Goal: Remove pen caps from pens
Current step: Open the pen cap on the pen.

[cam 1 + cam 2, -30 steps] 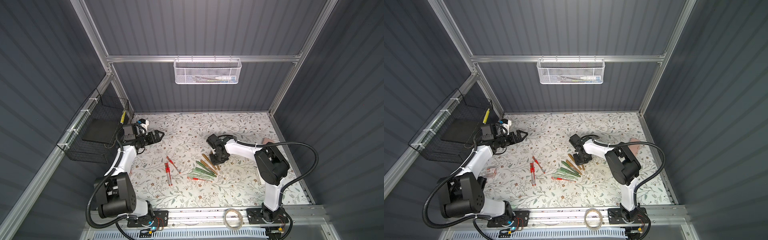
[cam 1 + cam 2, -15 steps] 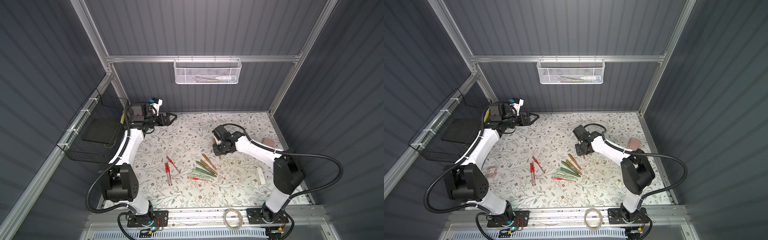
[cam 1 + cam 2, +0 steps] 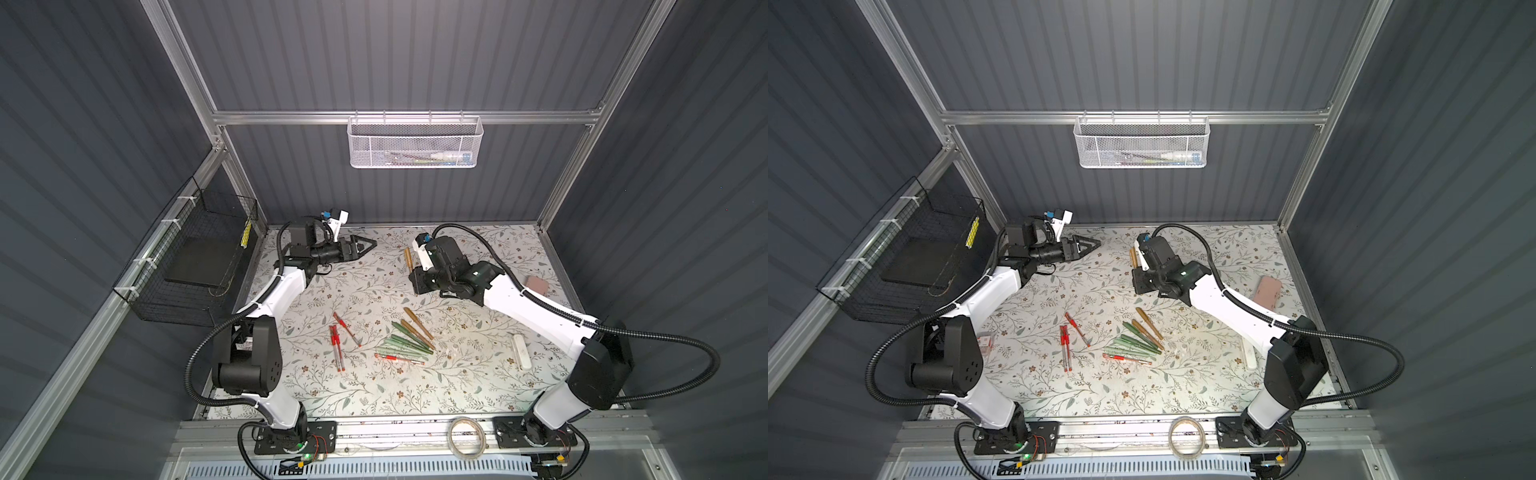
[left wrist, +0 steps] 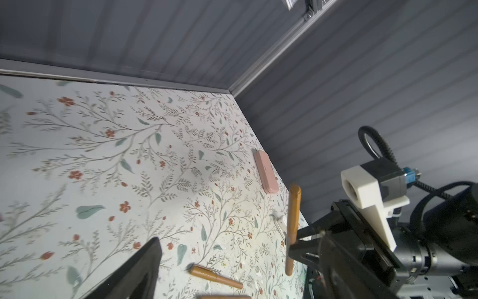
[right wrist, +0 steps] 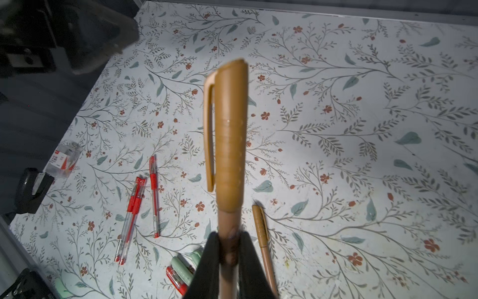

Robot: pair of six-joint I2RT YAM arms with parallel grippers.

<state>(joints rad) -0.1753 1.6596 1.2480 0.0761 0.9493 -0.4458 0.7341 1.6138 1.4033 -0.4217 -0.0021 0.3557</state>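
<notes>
Now mid-uncapping: right gripper (image 5: 229,248) clamps gold-brown pen (image 5: 227,220) by barrel, cap (image 5: 230,129) on.
Next: left gripper (image 3: 370,245), open, empty, well left, must cross and pinch that cap.

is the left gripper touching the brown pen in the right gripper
Apart. Both top views show a wide gap between the left gripper and the brown pen that the right gripper holds.

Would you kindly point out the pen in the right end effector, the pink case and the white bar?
held gold-brown pen (image 5: 230,155): right wrist view, on its wider outer section.
pink case (image 3: 1268,289): in a top view, middle of its top face.
white bar (image 3: 521,351): in a top view, midway along its length.
</notes>
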